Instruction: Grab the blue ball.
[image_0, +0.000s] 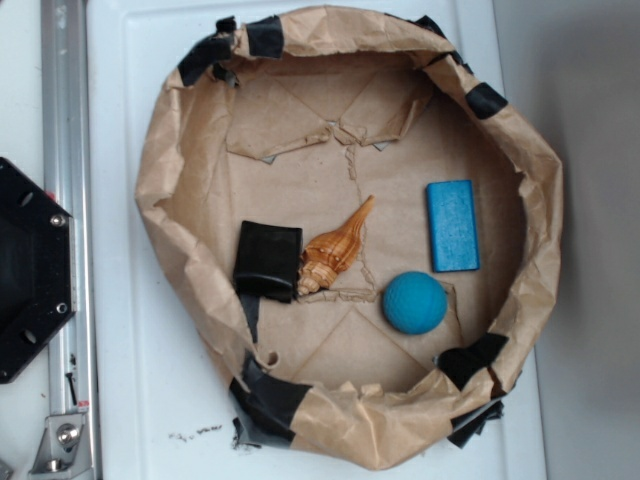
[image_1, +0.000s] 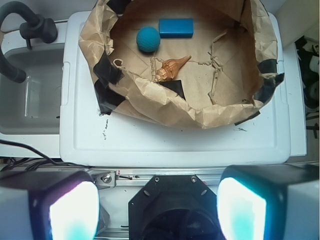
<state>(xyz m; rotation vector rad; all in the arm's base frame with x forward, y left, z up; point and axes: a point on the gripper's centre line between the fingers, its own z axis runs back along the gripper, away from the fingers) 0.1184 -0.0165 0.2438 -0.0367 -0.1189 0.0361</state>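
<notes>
While the gripper (image_1: 157, 207) shows only in the wrist view, its two fingers (image_1: 72, 212) stand far apart at the bottom corners of the picture, spread wide with nothing between them. It hangs above the black robot base (image_1: 167, 212) and the metal rail (image_1: 150, 176), well back from everything in the paper nest; in the overhead view the gripper is out of sight.

Past the rail lies a white plastic lid (image_1: 170, 142), and on it sits a round nest of crumpled brown paper (image_0: 175, 180) patched along its rim with strips of black tape (image_0: 265, 395).

The blue ball (image_0: 414, 301) rests on the paper floor inside the nest, free and untouched. In the overhead view it lies toward the lower right, just below the flat blue block (image_0: 452, 225) and apart from it by a small gap. An orange spiral shell (image_0: 335, 250) lies to the left of the ball, its point aimed up and to the right. Its wide end touches a black square pad (image_0: 267, 260) that lies flat near the left wall.

In the wrist view the ball (image_1: 148, 39) sits at the far side of the nest, left of the block (image_1: 176, 27), with the shell (image_1: 171, 68) nearer the camera. A grey bin (image_1: 30, 95) and a black hose (image_1: 20, 30) stand at the left edge.
</notes>
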